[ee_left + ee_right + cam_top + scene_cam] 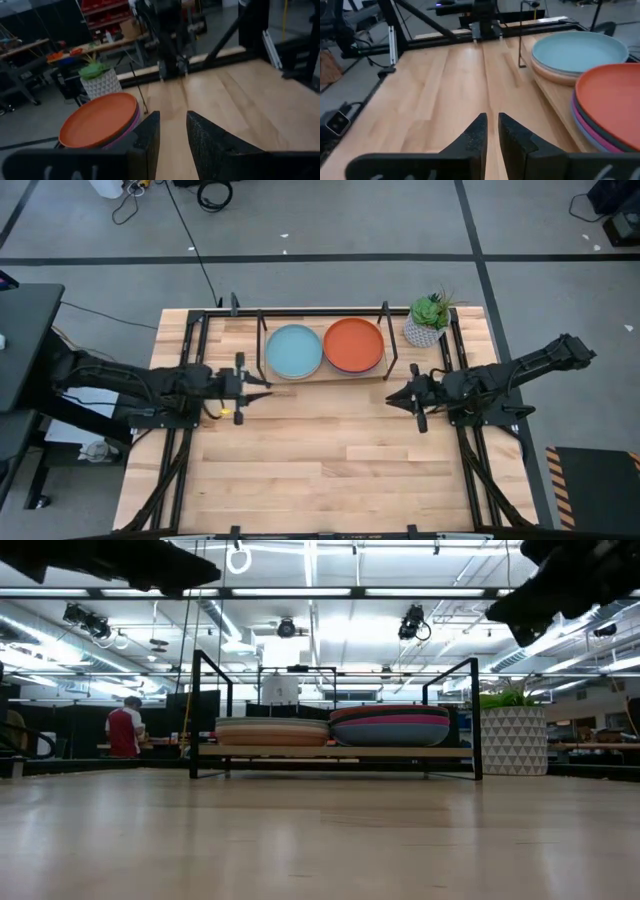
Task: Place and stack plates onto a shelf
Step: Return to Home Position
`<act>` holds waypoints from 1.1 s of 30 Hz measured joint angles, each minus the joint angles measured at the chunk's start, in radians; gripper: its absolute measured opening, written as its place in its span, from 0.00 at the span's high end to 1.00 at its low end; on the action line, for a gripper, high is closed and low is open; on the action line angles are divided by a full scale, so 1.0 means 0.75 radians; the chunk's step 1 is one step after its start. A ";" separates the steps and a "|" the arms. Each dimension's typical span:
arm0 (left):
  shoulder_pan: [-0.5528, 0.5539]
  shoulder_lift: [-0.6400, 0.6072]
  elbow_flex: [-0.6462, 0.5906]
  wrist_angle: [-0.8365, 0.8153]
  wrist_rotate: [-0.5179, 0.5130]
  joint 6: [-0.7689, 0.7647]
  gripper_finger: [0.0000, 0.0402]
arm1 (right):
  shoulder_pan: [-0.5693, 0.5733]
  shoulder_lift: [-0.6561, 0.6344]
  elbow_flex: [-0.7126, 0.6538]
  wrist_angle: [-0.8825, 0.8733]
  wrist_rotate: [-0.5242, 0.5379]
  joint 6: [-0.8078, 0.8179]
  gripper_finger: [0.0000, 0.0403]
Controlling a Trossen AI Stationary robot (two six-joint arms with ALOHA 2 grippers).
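At the back of the worktop [330, 450]: carried the shelf [340, 377], a light-wood board on thin black rod legs, with two piles of plates side by side on it.
Left stack [272, 731]: sat on the shelf's left half, topped by the light teal plate [294, 350]; showed a cream-peach rim directly beneath it in the right wrist view.
Right stack [390, 727]: sat on the shelf's right half, topped by the orange-red plate [354, 344]; showed magenta and dark teal rims beneath it in the right wrist view.
Between the stacks: lay just beside each other; could not tell whether the rims touched.
Left tool [262, 383]: hovered just in front of the shelf's left end, pointed across toward the right arm; fingers parted by a modest gap, gripping nothing.
Right tool [393, 397]: hovered near the shelf's right front corner, pointed across toward the left arm; fingers drawn almost together with only a thin slit between, gripping nothing.
Height of the arms: showed only at the top edge of the low view, well above the shelf and both stacks.
Potted plant [430, 320]: stood in a white patterned pot just beside the shelf's right end.
Room beyond: showed a person [125, 730] in a red and white top, well away from the worktop.
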 joint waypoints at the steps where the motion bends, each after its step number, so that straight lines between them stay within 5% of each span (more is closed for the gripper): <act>1: 0.004 -0.031 -0.019 0.004 0.003 -0.009 0.75 | -0.008 -0.035 -0.024 0.004 -0.004 -0.018 0.87; 20: 0.012 -0.635 -0.398 0.008 -0.040 -0.106 0.75 | -0.088 -0.451 -0.386 0.215 -0.042 -0.116 0.91; 33: 0.012 -0.814 -0.523 -0.047 -0.090 -0.127 0.75 | -0.094 -0.577 -0.462 0.209 -0.042 -0.115 0.92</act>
